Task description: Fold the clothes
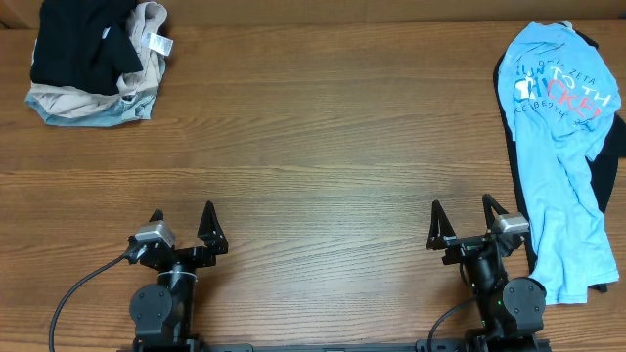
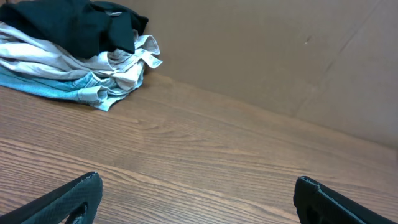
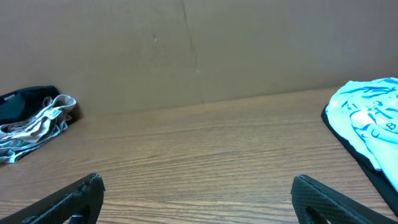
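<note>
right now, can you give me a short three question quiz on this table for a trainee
1. True or false: the light blue T-shirt lies neatly folded at the middle of the table.
2. Where is the bundle of black and beige garments? A) the robot's far left B) the robot's far right C) between the arms
3. Fill in: the left tool and the right tool both stand ____ and hold nothing.
Key: 1 false, it lies crumpled at the right edge; 2 A; 3 open.
</note>
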